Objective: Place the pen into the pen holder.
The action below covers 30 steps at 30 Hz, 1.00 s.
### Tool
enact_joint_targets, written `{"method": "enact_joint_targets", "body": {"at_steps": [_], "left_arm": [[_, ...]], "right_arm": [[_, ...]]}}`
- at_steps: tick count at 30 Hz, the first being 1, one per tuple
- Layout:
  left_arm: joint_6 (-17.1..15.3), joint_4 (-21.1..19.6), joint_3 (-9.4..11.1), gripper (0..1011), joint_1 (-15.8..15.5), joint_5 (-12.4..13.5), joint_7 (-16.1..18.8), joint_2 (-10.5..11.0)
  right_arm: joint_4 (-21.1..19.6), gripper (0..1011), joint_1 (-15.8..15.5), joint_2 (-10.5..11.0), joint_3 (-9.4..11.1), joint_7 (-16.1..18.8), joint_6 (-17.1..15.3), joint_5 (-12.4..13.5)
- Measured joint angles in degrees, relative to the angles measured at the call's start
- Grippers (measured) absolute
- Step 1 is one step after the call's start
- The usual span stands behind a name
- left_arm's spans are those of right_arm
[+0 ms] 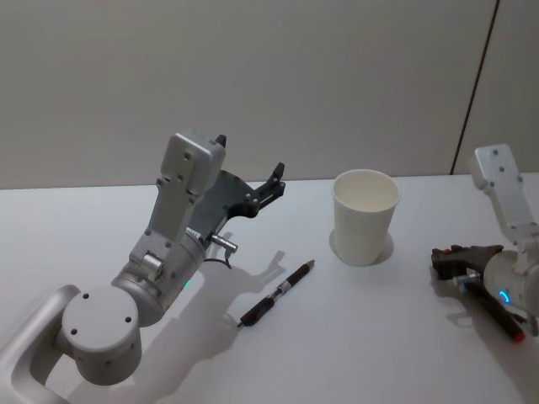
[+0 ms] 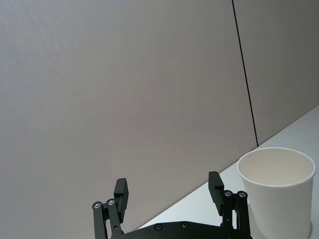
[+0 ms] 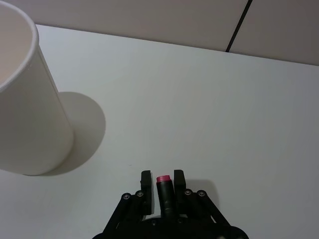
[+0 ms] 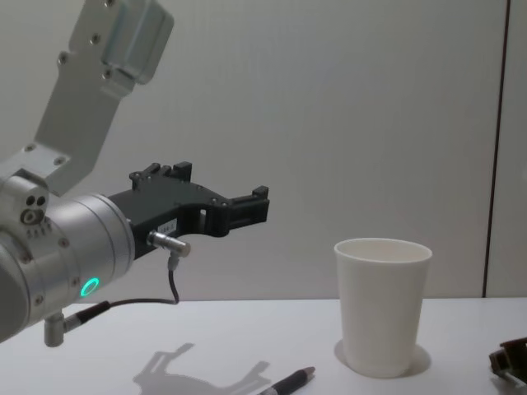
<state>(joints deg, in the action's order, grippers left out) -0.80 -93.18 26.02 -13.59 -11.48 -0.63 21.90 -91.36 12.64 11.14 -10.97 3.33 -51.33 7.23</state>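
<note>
Progress: barely begun, by my reading. The pen lies flat on the bench, not in the pen holder.
Where the loose pen is: out in the open and slanted, near the pen holder but apart from it. It is on the robot's left of the pen holder and closer to the robot, and nothing touches it.
Cup: the pen holder stands upright, mouth up, and what shows of its inside looks empty.
Left arm: the left gripper hangs high above the bench beyond the pen. Its jaws are spread wide with nothing between them.
Right arm: the right gripper sits low by the bench to the right of the pen holder. Its jaws are drawn close on a dark stick with a pink end, another pen.
Left to do: close the right jaws on the pen between them, lift it, carry it over the rim and let go.
Surface: plain white and smooth, with soft shadows under the arm and cup.
Room: a pale blank wall rises right behind the bench, with one dark seam toward the right.
</note>
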Motion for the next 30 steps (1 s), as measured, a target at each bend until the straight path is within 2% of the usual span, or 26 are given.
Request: {"method": "enact_joint_targets", "body": {"at_steps": [14, 30], "left_arm": [[0.0, 0.0, 0.0, 1001, 0.0, 0.0, 0.0, -0.01], [0.0, 0.0, 0.0, 1001, 0.0, 0.0, 0.0, 0.0]], "right_arm": [[0.0, 172, 0.0, 0.0, 0.0, -0.04, 0.0, -0.05], [0.01, 165, 0.0, 0.0, -0.01, -0.05, 0.0, -0.05]]}}
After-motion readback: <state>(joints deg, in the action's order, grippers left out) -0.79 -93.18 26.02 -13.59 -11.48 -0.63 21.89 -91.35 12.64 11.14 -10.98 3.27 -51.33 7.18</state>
